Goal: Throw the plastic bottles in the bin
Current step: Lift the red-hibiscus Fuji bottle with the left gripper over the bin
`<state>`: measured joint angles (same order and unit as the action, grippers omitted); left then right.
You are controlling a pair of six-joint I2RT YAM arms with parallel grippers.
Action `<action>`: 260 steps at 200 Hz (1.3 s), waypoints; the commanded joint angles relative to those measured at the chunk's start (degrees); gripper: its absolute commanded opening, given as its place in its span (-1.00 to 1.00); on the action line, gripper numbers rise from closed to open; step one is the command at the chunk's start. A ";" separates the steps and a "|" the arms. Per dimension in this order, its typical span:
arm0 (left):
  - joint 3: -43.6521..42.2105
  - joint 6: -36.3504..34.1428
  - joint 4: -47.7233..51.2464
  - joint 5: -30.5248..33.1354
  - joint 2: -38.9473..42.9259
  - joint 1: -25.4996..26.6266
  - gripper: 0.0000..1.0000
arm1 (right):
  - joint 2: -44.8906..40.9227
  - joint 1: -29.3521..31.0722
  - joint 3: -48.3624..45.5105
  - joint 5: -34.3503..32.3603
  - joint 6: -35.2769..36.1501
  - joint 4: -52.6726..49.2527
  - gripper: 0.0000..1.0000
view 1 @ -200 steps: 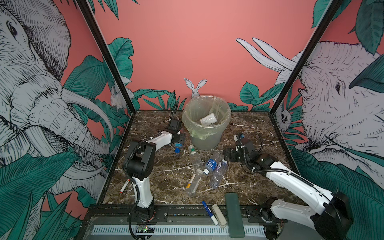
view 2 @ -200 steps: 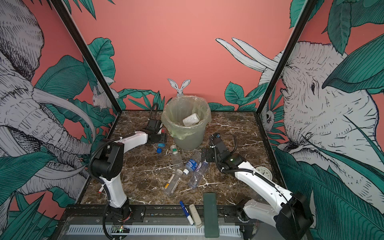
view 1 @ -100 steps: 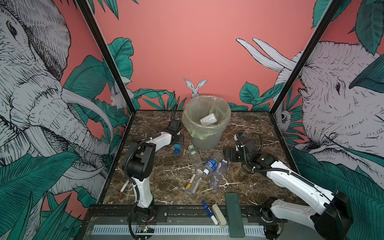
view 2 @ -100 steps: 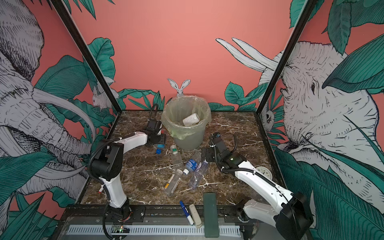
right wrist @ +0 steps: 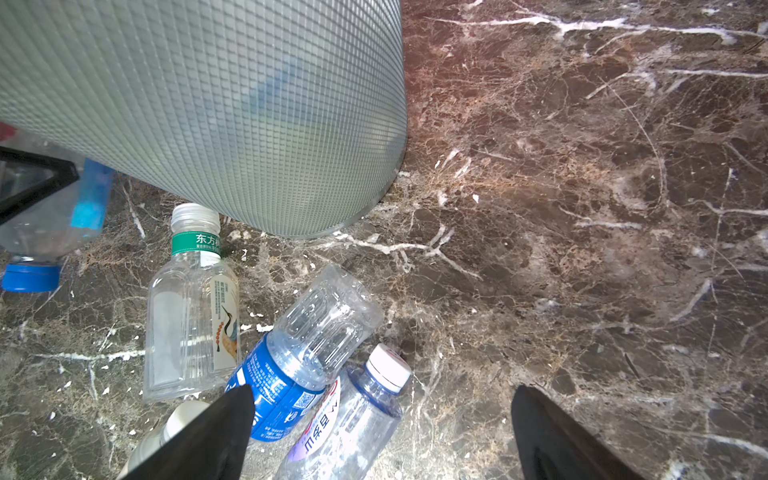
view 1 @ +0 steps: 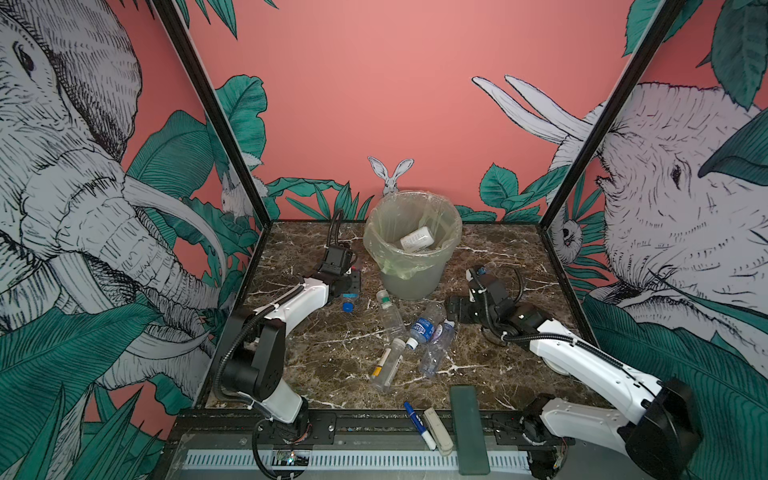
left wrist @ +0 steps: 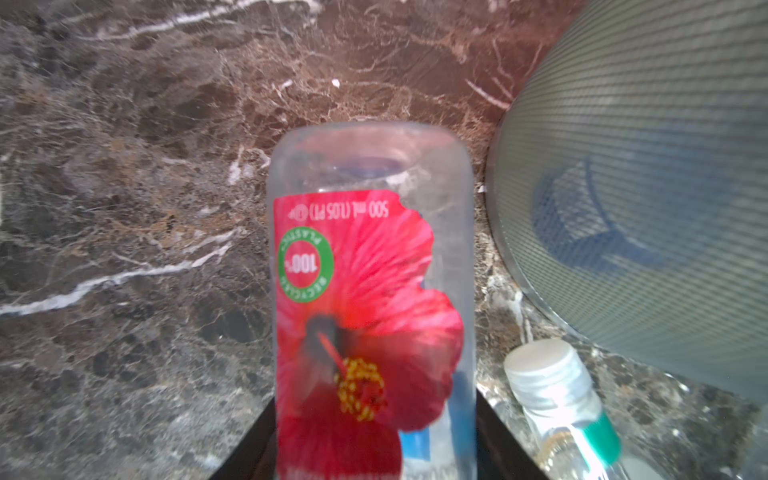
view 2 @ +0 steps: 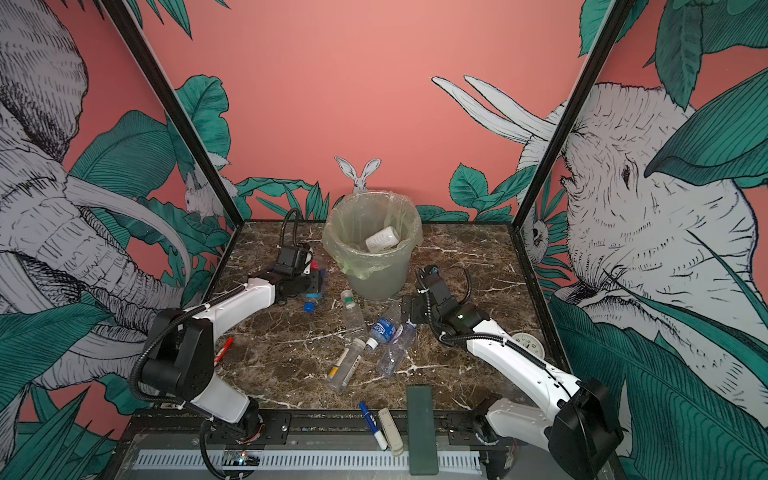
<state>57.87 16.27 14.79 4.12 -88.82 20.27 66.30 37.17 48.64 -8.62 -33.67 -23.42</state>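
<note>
My left gripper [view 1: 347, 286] is shut on a clear plastic bottle [left wrist: 370, 291] with a red flower label and a blue cap [view 1: 347, 306], low over the marble just left of the bin [view 1: 409, 278]. The bin holds a white-labelled bottle [view 1: 417, 239]. Several bottles lie in front of it: a green-banded one [right wrist: 191, 324], a blue-labelled one [right wrist: 299, 361], a white-capped one [right wrist: 353, 424] and a yellow-labelled one [view 1: 386, 368]. My right gripper [right wrist: 382, 390] stands open right of this pile, its fingers either side of the white-capped bottle's neck without touching it.
On the front rail lie a blue-and-white marker pen [view 1: 419, 424], a pale eraser-like block [view 1: 436, 428] and a flat dark green bar [view 1: 467, 428]. A small clock [view 2: 528, 343] sits by my right arm, and a red pen [view 2: 223, 348] lies near the left wall.
My left gripper's jaws have closed onto the red-labelled bottle beside the bin. The right arm and the loose bottles have stayed put.
</note>
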 commanded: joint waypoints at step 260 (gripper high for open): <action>-7.70 -5.44 5.59 -13.25 46.73 0.54 0.12 | 2.61 0.54 1.66 2.61 -0.17 4.22 0.96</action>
<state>47.00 12.80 18.81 -7.38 -43.40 20.60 69.06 37.30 48.64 -6.17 -33.71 -20.38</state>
